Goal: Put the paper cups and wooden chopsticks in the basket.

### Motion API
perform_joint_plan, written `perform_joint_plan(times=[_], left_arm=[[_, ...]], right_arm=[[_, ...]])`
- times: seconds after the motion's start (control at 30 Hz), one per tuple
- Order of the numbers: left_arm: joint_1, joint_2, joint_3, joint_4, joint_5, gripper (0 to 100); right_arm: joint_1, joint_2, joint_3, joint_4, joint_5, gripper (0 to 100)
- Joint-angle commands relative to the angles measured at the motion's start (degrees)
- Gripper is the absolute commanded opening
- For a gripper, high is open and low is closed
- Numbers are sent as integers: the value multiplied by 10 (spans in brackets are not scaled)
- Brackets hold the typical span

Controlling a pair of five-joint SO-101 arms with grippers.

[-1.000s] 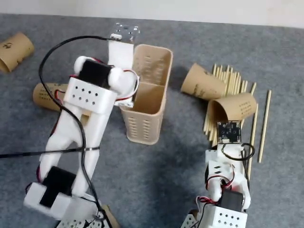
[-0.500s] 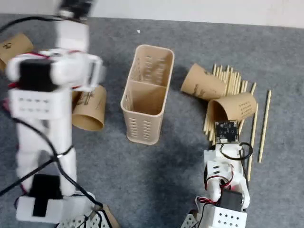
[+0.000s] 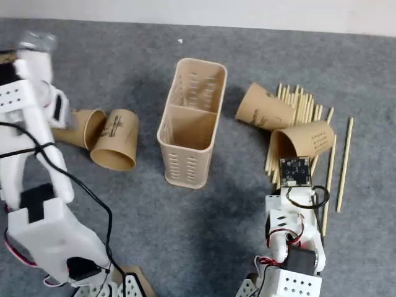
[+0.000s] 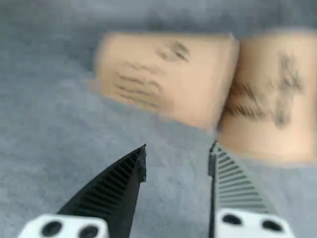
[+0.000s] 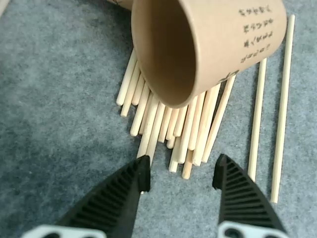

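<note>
Your left claw [image 4: 178, 153], jaws apart, hovers just short of two paper cups [image 4: 163, 74] lying beside the empty basket [image 3: 184, 167]. Drop lower and close on the nearer. Your right claw [image 5: 181, 171], also apart, hangs above chopsticks [image 5: 168, 126] under another cup [image 5: 208, 44].

Five paper cups [image 3: 115, 140] show: three left of the single basket [image 3: 183, 171], two right. The wooden chopsticks [image 3: 305, 105] overlap too much to count.

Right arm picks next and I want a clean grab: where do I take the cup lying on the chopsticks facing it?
Take the cup by its rim, straight ahead of the right gripper: it lies on its side over the chopsticks, mouth open toward the gripper, so one finger can probably slip inside, one outside.
</note>
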State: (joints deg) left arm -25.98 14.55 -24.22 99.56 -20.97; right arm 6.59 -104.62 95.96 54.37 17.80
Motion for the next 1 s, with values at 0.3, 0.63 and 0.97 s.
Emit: perform_joint_plan(times=[0.3,0.63,0.97], left_arm=[[106,-184,153,18,-258,270],[87,-411,518,-309,-359,270],[114,-469,727,-618,-323,271]], right_arm=[[-5,-5,39,-10,7,220],[-5,-5,39,-10,8,220],[-6,-5,39,-10,8,220]])
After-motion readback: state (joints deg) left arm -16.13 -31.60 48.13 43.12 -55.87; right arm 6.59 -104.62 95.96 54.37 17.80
